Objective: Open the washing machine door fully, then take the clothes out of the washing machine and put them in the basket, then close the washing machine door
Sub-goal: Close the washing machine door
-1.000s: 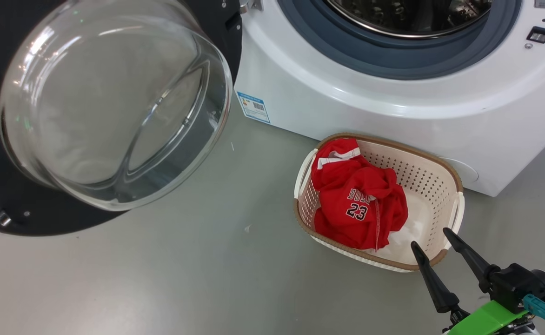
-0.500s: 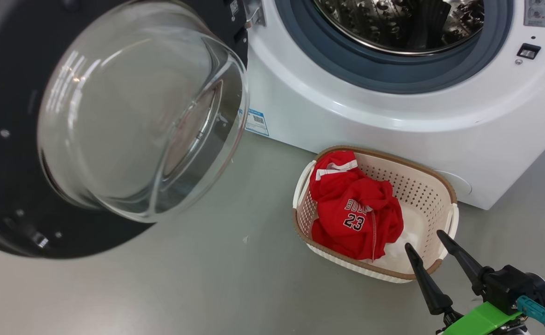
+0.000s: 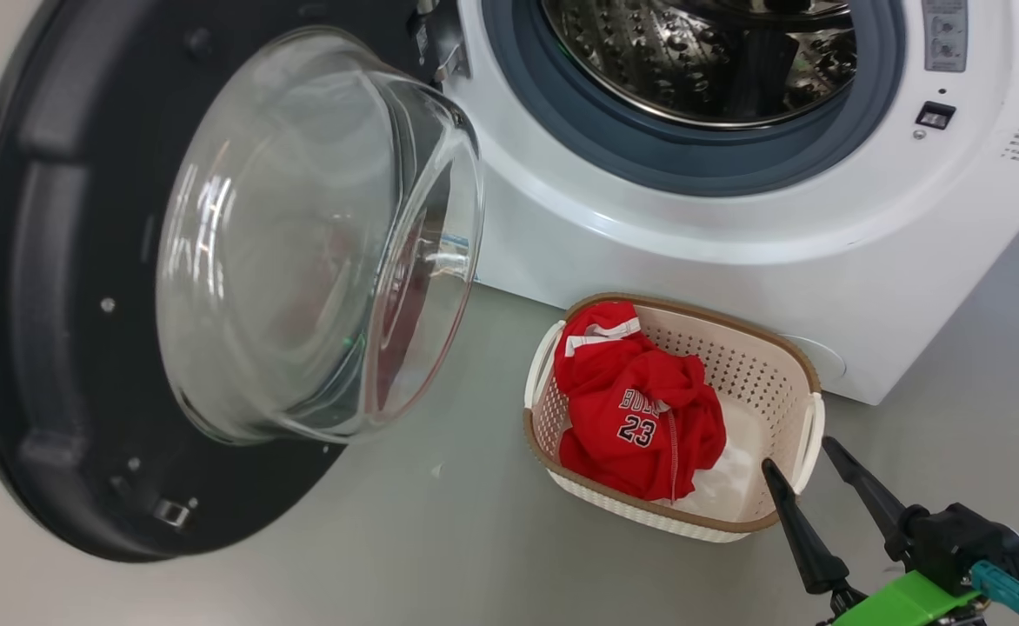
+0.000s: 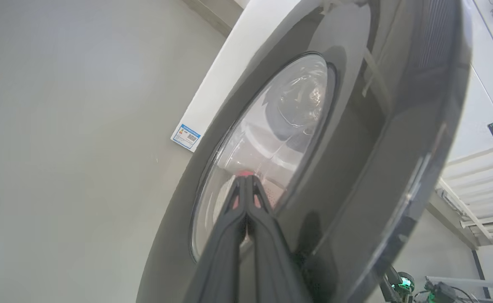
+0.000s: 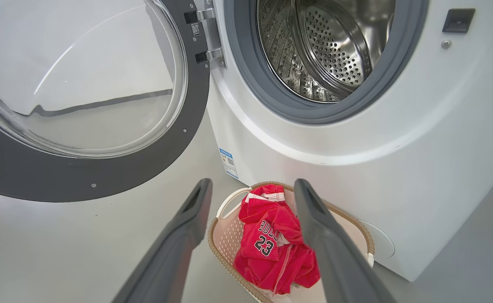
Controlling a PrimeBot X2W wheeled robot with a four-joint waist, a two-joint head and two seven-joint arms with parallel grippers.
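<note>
Movement is seen chiefly in the washing machine door (image 3: 49, 348), which fills the nine o'clock half of the head view; its glass bowl (image 3: 301, 243) is now presented more edge-on than a second ago, and the blue label (image 5: 229, 163), then clear of the bowl, is now covered by it in that view; the door has thus been swung round towards the washing machine (image 3: 692, 235). The whole head view has also been shifted by the camera's own motion, so that more of the perforated drum (image 3: 692, 61) is shown at twelve o'clock; nothing is seen inside it.

The clothes (image 3: 640, 409), the "23" jersey uppermost, are heaped in the nine o'clock end of the basket (image 3: 770, 365), as before; the basket is set on the floor (image 3: 440, 539) just in front of the machine, at about five o'clock of the head view.

The left gripper (image 4: 246, 180) is closed tight with nothing held, its tips laid over the window in the door's outer face; whether contact is made cannot be told. The right gripper (image 3: 798, 454) has been kept spread wide and empty, at five o'clock beside the basket's near corner.
</note>
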